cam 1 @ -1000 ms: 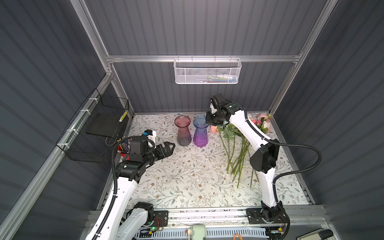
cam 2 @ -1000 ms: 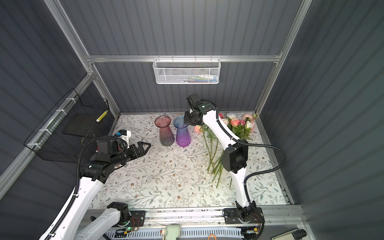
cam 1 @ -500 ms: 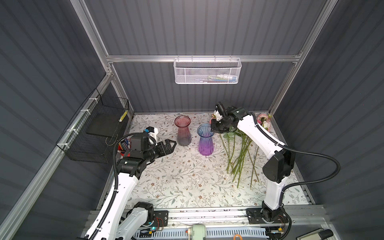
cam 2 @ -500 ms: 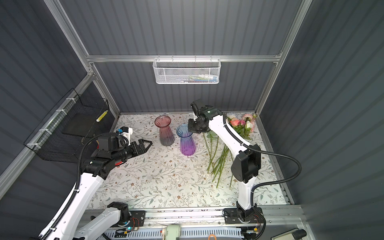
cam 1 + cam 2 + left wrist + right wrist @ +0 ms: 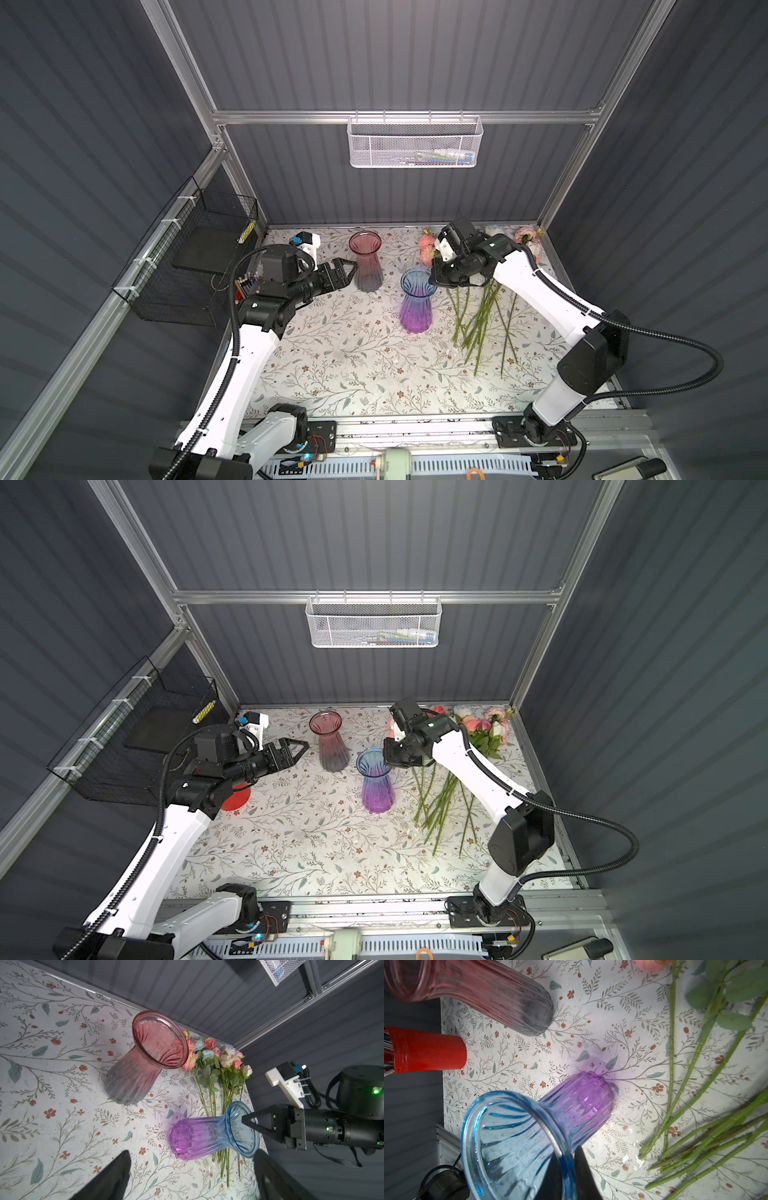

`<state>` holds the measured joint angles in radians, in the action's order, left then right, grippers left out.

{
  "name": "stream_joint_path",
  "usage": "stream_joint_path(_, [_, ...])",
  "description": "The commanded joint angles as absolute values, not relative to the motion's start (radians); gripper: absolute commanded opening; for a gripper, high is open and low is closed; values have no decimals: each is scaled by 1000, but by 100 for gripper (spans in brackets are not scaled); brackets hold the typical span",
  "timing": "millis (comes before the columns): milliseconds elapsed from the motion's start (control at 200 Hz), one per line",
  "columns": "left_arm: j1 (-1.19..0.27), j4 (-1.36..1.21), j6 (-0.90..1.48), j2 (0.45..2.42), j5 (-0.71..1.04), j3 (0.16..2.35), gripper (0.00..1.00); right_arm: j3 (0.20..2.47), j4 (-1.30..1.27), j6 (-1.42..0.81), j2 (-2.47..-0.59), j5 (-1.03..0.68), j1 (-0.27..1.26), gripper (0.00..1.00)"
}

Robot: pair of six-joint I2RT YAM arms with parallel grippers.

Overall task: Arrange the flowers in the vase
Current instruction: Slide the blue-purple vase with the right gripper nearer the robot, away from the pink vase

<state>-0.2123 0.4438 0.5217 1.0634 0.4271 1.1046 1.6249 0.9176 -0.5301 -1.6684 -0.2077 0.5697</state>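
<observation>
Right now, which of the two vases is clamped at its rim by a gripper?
The blue-and-purple vase: the right gripper pinches its rim. The pink vase stands free.

Table [image 5: 353, 374] wearing floral-print cover, carrying four things. Pink vase [image 5: 365, 266] standing upright near back, left of centre. Blue-purple vase [image 5: 415, 303] standing nearer front, to its right, apart from it. Flowers [image 5: 216, 1061] lying flat at right, stems pointing frontward, heads reaching back corner. Red cup [image 5: 235, 800] sitting at left edge.
</observation>
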Motion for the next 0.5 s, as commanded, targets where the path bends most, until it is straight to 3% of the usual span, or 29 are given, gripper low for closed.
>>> stream_joint_path(0, [-225,394,551,1072,470,1159,93,1617,884,-528,-1640,-251,572,0])
stream_joint_path(135, [-233,357,576,1081,487,1178,93,1602,874,-531,-1634,-261,577,20])
stream_joint_path(345, [-237,292,616,1080,534,1190,94,1612,871,-518,-1605,-244,578,32])
stream_joint_path(495, [-239,294,615,1090,525,1221,94,1629,889,-498,-1577,-208,576,34])
